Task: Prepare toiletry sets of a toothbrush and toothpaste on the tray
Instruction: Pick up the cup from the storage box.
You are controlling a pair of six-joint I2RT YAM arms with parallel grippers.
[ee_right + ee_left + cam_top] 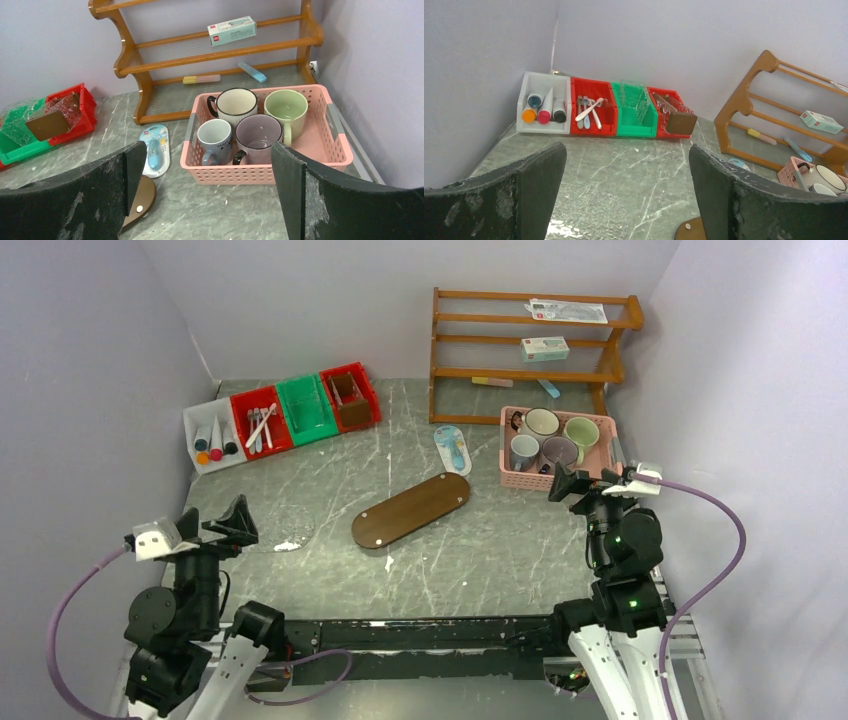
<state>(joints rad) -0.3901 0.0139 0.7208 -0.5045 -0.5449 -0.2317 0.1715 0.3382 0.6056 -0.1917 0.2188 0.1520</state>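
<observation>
At the left, our left claw point(212, 522) hangs released, holding nothing. Behind it on the tabletop point(480, 560) stands a row of bins. The white bin point(526, 125) holds four tubes point(544, 107) with teal, orange, pink and dark caps. The first red bin point(610, 127) holds slim white toothbrushes point(589, 110). The green bin point(624, 125) holds crinkled clear plastic, and the second red bin point(655, 92) holds more of it plus a flat brown block point(680, 122).

The tray point(411, 510) lies slantwise mid-tabletop, well apart from both claws. Just beyond it lies a blister pack point(155, 150) with a blue item inside.

The wooden shelf point(135, 65) carries a pale box point(232, 31) with a red mark. The pink basket point(260, 172) holds four mugs: white point(235, 102), green point(286, 105), blue-grey point(214, 137) and mauve point(259, 132). Our right claw point(585, 483) is released too, near the basket.

We cannot read the print on the box, the pack or the blue-grey mug.
</observation>
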